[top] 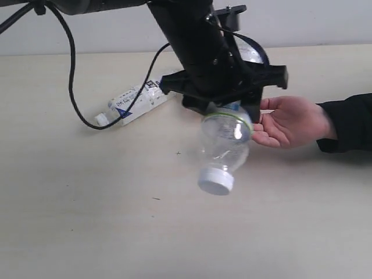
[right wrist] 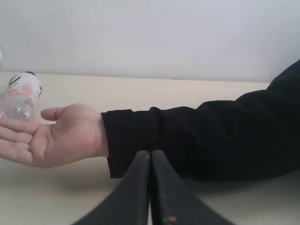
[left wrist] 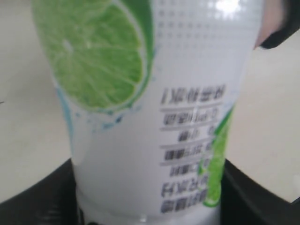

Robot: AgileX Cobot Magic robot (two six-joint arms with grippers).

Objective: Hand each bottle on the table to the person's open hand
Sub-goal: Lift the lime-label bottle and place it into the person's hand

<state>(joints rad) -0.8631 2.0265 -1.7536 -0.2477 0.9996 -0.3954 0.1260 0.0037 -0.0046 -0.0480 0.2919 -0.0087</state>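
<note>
My left gripper is shut on the lime-label bottle and holds it above the table, its white cap tipped down. The bottle hangs just left of the person's open hand, which lies palm up with a black sleeve. In the left wrist view the lime-label bottle fills the frame between the black fingers. The white-blue bottle lies on the table at the back left. A pink bottle with a black cap lies beyond the open hand. My right gripper is shut and empty, near the sleeve. The apple-and-butterfly bottle is out of view.
A clear rounded bottle shows partly behind the left arm; I cannot tell which one. A black cable hangs from the left arm in front of the white-blue bottle. The person's black sleeve stretches across the table in front of my right gripper.
</note>
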